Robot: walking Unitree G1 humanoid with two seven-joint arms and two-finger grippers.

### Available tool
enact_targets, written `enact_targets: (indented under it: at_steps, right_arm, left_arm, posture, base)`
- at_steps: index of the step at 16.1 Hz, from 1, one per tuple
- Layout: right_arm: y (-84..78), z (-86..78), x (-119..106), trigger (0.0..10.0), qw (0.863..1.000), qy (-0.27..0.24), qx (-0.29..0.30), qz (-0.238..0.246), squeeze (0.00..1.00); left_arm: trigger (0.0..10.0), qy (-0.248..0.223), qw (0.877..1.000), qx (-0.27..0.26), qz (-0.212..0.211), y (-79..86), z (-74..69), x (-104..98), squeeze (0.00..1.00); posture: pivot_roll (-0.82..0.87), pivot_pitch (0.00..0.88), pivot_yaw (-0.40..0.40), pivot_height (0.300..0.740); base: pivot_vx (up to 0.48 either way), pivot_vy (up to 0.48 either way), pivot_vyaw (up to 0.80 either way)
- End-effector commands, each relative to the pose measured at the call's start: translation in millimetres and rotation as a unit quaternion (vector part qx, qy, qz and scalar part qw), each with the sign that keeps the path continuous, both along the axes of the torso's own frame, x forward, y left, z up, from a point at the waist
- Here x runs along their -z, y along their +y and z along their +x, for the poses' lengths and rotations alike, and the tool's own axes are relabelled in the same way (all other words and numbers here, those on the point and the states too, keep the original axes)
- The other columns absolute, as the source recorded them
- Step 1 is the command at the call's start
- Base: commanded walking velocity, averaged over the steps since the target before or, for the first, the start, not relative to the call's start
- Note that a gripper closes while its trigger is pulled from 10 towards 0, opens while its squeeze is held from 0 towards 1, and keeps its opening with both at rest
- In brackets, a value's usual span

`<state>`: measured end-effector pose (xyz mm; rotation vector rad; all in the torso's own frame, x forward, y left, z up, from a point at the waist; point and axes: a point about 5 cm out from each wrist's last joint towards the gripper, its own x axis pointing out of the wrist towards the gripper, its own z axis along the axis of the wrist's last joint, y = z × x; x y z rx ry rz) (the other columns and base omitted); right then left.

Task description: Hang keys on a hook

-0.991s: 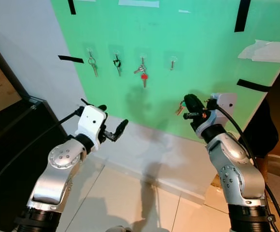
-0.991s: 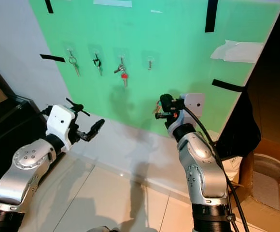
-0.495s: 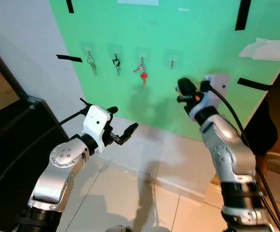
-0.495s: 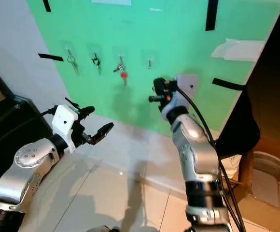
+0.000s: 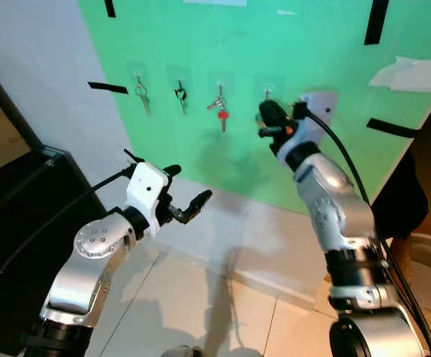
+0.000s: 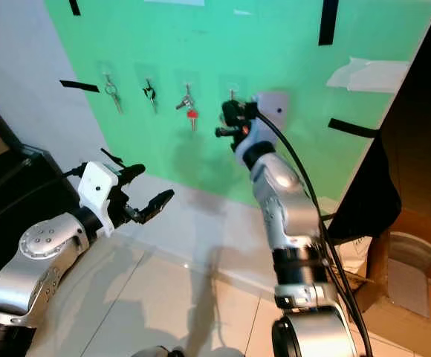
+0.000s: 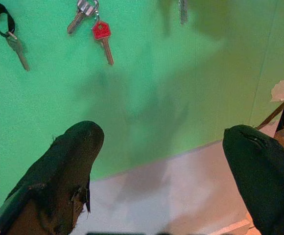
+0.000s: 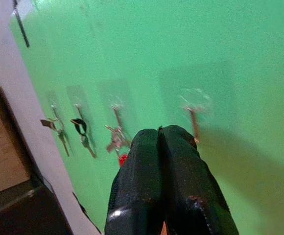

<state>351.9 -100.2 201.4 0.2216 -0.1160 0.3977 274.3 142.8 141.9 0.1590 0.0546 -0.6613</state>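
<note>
A large bright green board (image 5: 275,89) leans against the white wall, marked with strips of black tape (image 5: 374,21) and a patch of white paper (image 5: 412,74). Below it lies a pale tiled floor (image 5: 186,297); a black cabinet (image 5: 15,216) stands at the robot's left. Across the board runs a row of four small clear hooks. From left to right they carry a silver key on a ring (image 5: 143,99), a key with a black loop (image 5: 180,97), a silver bunch with a red-headed key (image 5: 220,110), and nothing at the fourth hook (image 8: 193,115).

The right gripper (image 5: 267,119) is raised against the board just beside the fourth hook, its two black fingers (image 8: 159,161) pressed together; the keys it may carry cannot be made out between them. The left gripper (image 5: 189,204) is held low, well apart from the hooks, its fingers (image 7: 76,152) spread wide with nothing between them.
</note>
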Motion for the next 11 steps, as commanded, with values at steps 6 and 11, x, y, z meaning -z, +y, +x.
enact_targets:
  at_steps: [6,11]
  right_arm:
    - [10.2,16.3,-10.2,10.0,1.0,-0.016,0.004,0.011,0.0]
    - [-0.5,21.9,-7.4,10.0,0.999,-0.012,0.036,0.008,0.0]
  left_arm:
    - [10.0,-0.005,1.0,-0.006,0.005,5.5,-1.4,-4.0,0.0]
    - [10.0,-0.003,1.0,-0.005,0.005,4.4,-2.8,-3.7,0.0]
  posture:
    - [0.0,0.0,0.082,0.74]
    - [0.0,0.0,0.083,0.74]
  base:
    - [0.0,0.0,0.0]
    - [0.0,0.0,0.0]
